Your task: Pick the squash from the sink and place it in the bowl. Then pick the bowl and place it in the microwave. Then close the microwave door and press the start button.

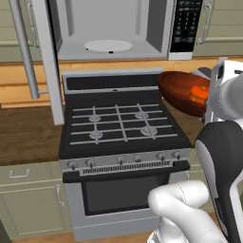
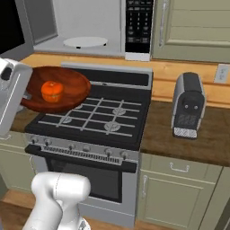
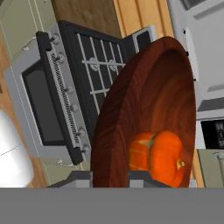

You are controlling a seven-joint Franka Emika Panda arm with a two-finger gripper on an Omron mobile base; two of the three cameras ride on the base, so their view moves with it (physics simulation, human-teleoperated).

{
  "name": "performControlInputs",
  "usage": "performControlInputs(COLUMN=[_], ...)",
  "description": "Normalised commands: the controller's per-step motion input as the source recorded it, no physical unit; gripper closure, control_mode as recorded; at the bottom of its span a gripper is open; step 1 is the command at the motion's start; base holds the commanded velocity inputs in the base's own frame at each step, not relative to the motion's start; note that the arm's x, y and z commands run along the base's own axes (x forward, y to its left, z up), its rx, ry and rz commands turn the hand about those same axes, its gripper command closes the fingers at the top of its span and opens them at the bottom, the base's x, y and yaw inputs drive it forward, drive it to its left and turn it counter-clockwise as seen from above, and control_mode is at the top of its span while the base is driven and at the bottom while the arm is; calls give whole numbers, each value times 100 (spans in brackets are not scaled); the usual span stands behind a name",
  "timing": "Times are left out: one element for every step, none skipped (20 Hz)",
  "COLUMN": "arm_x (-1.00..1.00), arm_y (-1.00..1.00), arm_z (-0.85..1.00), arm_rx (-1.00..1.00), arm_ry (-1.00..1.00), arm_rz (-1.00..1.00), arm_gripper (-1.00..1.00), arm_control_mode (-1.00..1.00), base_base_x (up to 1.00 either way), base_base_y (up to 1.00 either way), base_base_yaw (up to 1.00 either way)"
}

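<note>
Hand view: claw (image 3: 109,179) clamped on the near rim of the bowl (image 3: 148,109), one finger on each side of the wall. Squash (image 3: 166,158) sits inside the bowl, so step one reads as done. Bowl is carried in the air over the stove (image 2: 99,117), beside the arm, below the microwave (image 1: 111,28). Microwave door (image 1: 45,57) stands swung open to the left; turntable (image 1: 108,45) bare. Left to do: set bowl inside, shut door, press start on the keypad (image 2: 138,27). Room: cavity mouth looks wide, but low for a tilted bowl; level it first. Open door edge and the stove's backguard are the nearest things to clip.
</note>
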Motion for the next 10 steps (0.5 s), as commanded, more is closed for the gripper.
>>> performControlInputs(arm_x=[0,0,0,0,0,0,0,0,0,0], arm_y=[0,0,0,0,0,0,0,0,0,0], arm_z=[0,0,0,0,0,0,0,0,0,0], arm_rx=[0,0,0,0,0,0,0,0,0,0], arm_ry=[0,0,0,0,0,0,0,0,0,0], arm_rz=[0,0,0,0,0,0,0,0,0,0], arm_gripper=[100,100,100,100,100,100,100,100,100,100], arm_control_mode=[100,100,100,100,100,100,100,100,100,100], base_base_x=[38,38,39,44,44,44,37,29,22,19], base_base_y=[10,21,35,35,35,36,31,29,30,29], base_base_yaw=[0,0,0,-1,-2,-3,-4,-5,-7,-7])
